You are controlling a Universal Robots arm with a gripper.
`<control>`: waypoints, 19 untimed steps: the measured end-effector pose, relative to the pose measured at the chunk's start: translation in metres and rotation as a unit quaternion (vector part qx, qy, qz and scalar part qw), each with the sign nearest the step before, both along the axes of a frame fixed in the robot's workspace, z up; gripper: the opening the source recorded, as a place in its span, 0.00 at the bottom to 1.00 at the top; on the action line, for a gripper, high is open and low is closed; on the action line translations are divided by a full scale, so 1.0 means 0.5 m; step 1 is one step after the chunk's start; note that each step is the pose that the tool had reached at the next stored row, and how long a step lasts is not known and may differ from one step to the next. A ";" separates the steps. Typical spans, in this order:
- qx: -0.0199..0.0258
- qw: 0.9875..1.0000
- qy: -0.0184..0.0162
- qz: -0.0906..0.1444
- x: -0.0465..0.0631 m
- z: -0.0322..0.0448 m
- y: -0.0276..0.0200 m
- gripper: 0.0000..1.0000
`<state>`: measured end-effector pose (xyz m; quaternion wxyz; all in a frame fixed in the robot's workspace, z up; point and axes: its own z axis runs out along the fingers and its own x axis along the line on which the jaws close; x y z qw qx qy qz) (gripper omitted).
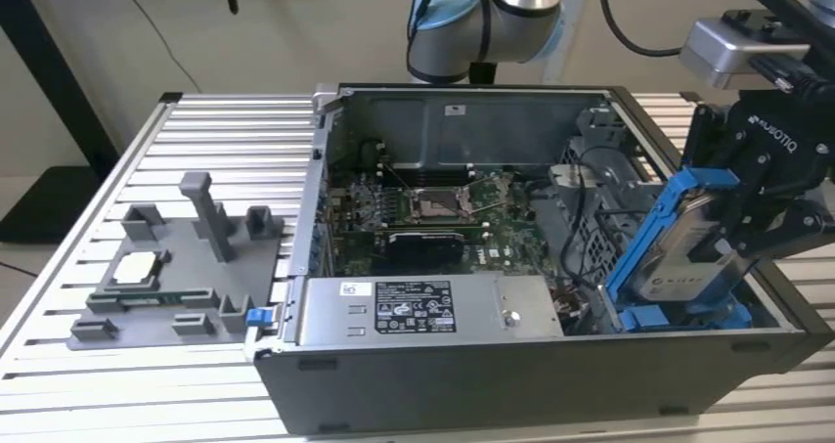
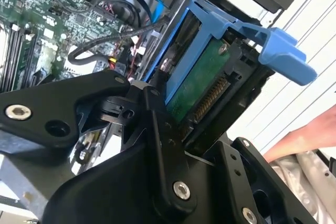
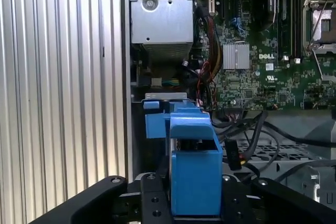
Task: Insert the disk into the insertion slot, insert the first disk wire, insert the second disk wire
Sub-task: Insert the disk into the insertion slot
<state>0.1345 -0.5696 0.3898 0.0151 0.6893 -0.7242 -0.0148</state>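
Where the end effector stands: above the open computer case, at its end on the exterior view's right.
Grip: fingers clamped on the disk.
Disk: steeply tilted in its blue carrier, lower end down at the insertion slot, not lying flat in it.
Connector edge: bare in the second wrist view, beside the green board.
Worktop: slatted metal, carrying the computer case and a grey tray.

Lab: slotted alu bench, open PC.
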 end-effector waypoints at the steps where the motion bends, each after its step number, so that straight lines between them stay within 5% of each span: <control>1: 0.000 1.000 0.000 0.000 0.000 -0.004 0.0009 0.00; 9: 0.000 1.000 0.000 -0.003 0.000 -0.029 0.0043 0.00; 10: 0.000 1.000 0.000 -0.003 0.000 -0.029 0.0044 1.00; 13: 0.000 1.000 0.000 -0.003 0.000 -0.028 0.0043 1.00; 19: 0.000 1.000 0.001 -0.003 -0.002 0.010 0.0077 1.00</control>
